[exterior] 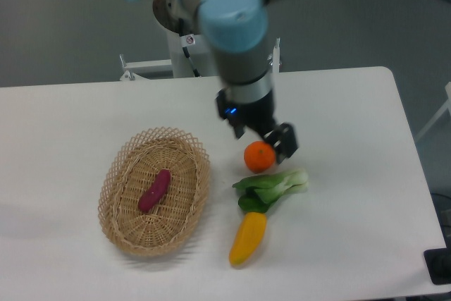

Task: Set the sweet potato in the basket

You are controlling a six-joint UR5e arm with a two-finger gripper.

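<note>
- The sweet potato lies inside the basket, right on the woven floor, near the middle.
- It lies a bit slanted, with one end toward the far rim and the other end toward the near rim.
- Nothing is touching it. It rests there by itself.
- The basket sits on the left part of the white tabletop.
- To the right of the basket, well apart from it, is a round orange fruit.
- Just below the fruit is a green leafy vegetable, and below that lies a yellow pepper. The leafy one and the pepper touch.
- The gripper hangs high above the table, far from the basket.
- It holds nothing. Its fingers look dark and spread apart.
- I think the job is done, because the sweet potato is in the basket and the gripper has let it go.
- As far as I can judge, nothing is left to do but move the arm out of the way.
- The arm is unlikely to bump the orange fruit, since the gripper is well above it.
</note>
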